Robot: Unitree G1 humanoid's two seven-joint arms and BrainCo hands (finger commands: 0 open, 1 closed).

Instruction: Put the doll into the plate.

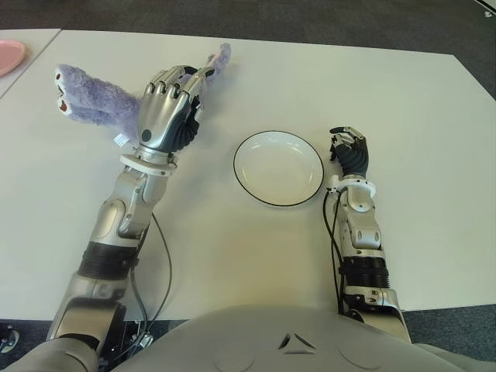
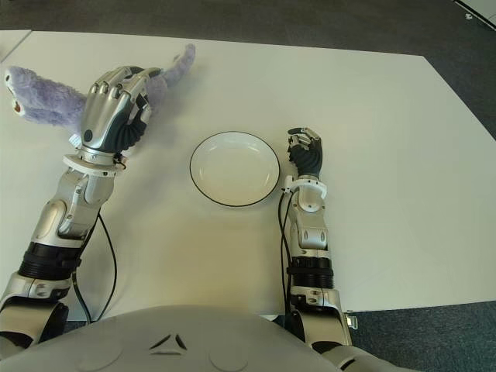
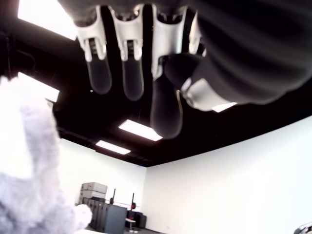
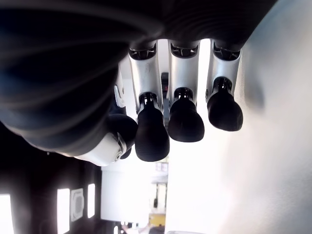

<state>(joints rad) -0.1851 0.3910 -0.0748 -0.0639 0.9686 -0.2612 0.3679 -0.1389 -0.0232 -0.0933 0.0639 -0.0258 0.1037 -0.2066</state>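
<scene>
White table [image 1: 232, 256], dark floor beyond its far edge — plate [image 1: 278, 167] near the centre.

The left hand [image 1: 164, 108] is raised at 10 o'clock from the plate, fingers half open above the purple doll [image 1: 93, 101], which sticks out both sides of the hand, well apart from the plate. The right hand [image 1: 350, 151] shows just beside the plate at 3 o'clock, fingers curled, holding nothing. A pink dish [image 1: 9, 56] sits on a second table at far left. Bare tabletop runs wide to the right edge.
</scene>
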